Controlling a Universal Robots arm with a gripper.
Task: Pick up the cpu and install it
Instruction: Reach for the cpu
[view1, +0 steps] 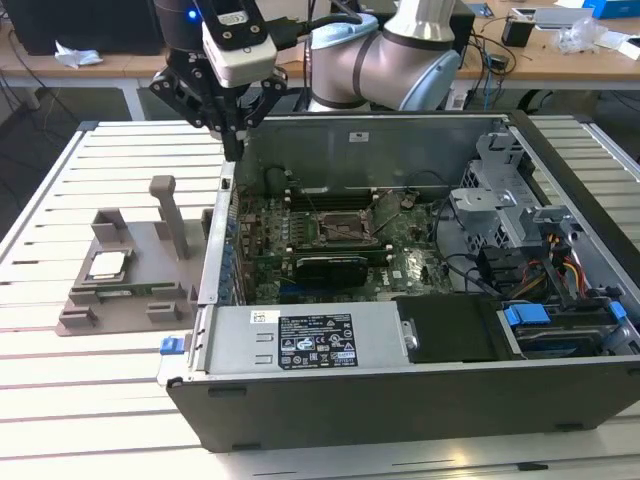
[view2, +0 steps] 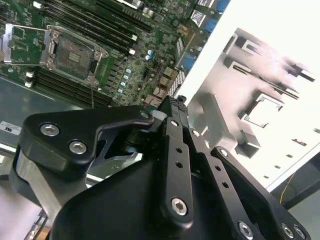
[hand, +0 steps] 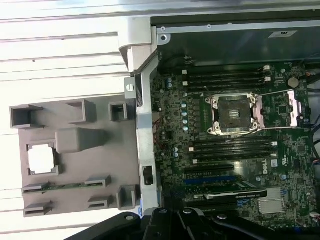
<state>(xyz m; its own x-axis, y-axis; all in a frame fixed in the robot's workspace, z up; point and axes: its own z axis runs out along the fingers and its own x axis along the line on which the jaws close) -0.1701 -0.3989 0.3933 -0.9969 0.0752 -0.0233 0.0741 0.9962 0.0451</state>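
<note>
The black robot hand (view1: 236, 150), fingers together and gripping nothing, hovers over the wall edge of the open grey metal computer case (view1: 400, 405). The small square silvery cpu (view1: 107, 264) lies in a recess of the grey plastic fixture (view1: 145, 250) on the white slatted tabletop (view1: 60, 400), well apart from the hand, with open room above it.

The cpu (view1: 105, 265), a small flat square chip with a pale silvery top and a thin darker rim, lies flat and face up in a square recess of the grey holder (view1: 150, 268), just outside the open computer case (view1: 400, 400).
</note>
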